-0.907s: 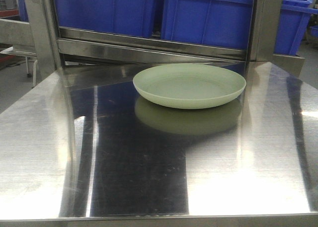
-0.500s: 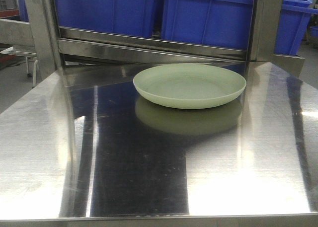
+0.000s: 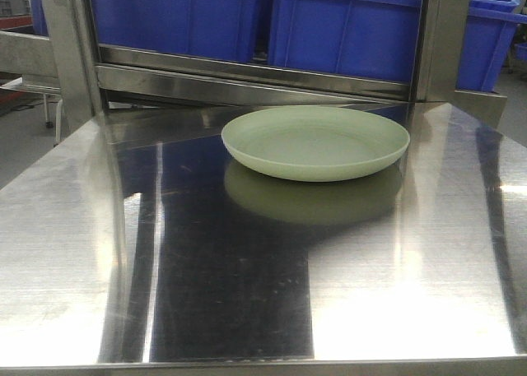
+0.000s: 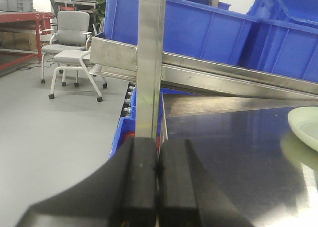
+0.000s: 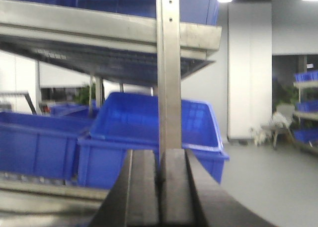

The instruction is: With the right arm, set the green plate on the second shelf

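Exterior front-facing view: the round, pale mint-green plastic plate (image 3: 315, 142) lay ungrasped on the steel tabletop (image 3: 206, 269), nowhere ahead of the right arm's dark gripper (image 5: 159, 157), its fingers pressed together and empty; the approach seemed pending, calling for parted jaws

No writing, label, brand, number or sign can be read in any view. The round pale mint-green plastic plate (image 3: 315, 142) shows a plain, unmarked face. The blue plastic crates (image 3: 346, 30) behind the plate show only bare walls.
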